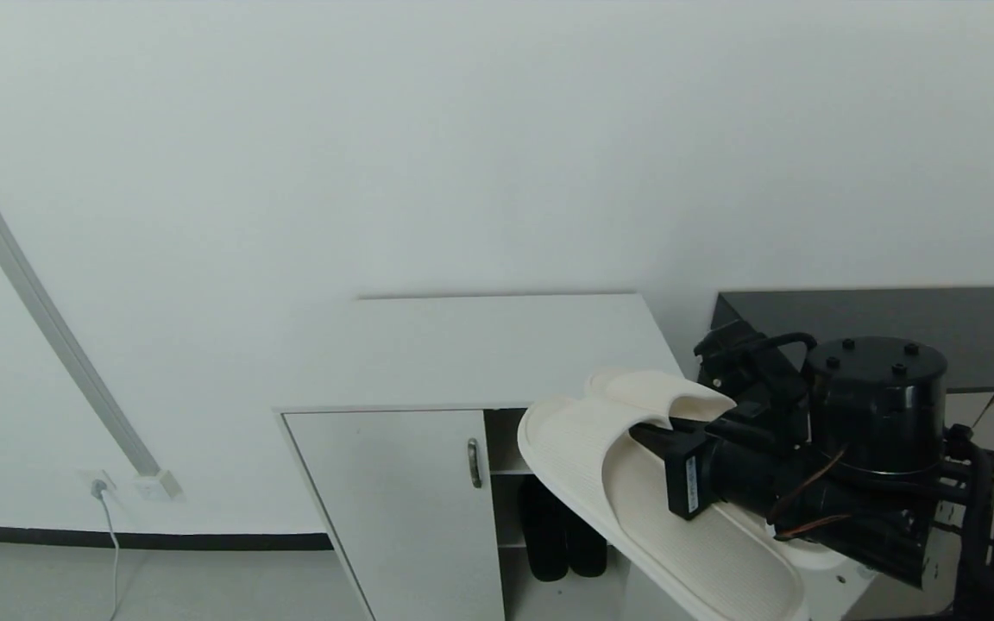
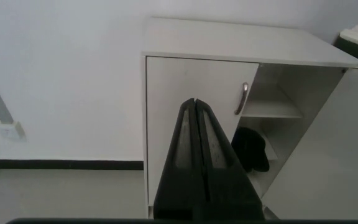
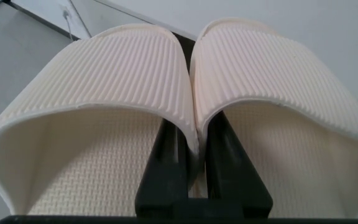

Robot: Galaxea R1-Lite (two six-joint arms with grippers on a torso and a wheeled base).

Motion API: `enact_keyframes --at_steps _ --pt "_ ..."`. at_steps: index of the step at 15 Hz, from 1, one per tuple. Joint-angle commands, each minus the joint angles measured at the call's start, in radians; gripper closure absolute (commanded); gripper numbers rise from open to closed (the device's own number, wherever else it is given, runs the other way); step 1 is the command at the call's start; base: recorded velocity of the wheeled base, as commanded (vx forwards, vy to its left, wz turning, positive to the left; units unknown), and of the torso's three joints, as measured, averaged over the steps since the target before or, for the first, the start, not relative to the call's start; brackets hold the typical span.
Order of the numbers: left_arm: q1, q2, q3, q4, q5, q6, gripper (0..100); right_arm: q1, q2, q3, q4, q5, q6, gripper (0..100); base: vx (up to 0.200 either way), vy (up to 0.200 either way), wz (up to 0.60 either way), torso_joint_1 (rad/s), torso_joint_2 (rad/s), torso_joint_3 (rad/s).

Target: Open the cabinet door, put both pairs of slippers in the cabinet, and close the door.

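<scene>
Grips the cream slippers (image 1: 635,483) with the right end effector (image 1: 665,435), its fingers (image 3: 166,162) slid under the straps and pinching the pair's two inner sides together. Holds the pair side by side, tilted, toes pointing up and left, near the cabinet (image 1: 497,345) and in front of its open right half. Has the left end effector (image 2: 195,102) pressed together with nothing in it, facing the left door (image 2: 191,93). Shows that left door shut, with a metal handle (image 1: 474,463) at its right edge, and the right door (image 2: 328,155) swung wide open. Stores black slippers (image 1: 562,539) inside the open half, below a shelf (image 2: 272,109). Places a dark table (image 1: 894,310) just right of the cabinet, against the wall.
</scene>
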Motion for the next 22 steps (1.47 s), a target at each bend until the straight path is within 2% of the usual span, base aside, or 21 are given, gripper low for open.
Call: enact_keyframes --at_steps 1,14,22 --pt "-0.001 0.000 0.000 0.000 0.001 0.000 100 0.003 -0.001 0.002 0.000 0.000 -0.001 100 0.000 0.000 0.00 0.000 0.00 0.000" --pt "-0.001 0.001 0.000 0.000 0.001 0.000 100 0.026 0.006 0.009 0.000 0.000 -0.002 100 0.000 0.000 0.00 -0.003 0.01 0.005" --pt "-0.001 0.001 0.000 0.000 0.001 0.000 100 0.033 0.009 0.011 0.000 0.002 -0.002 100 0.000 0.000 0.00 -0.177 0.40 0.226"
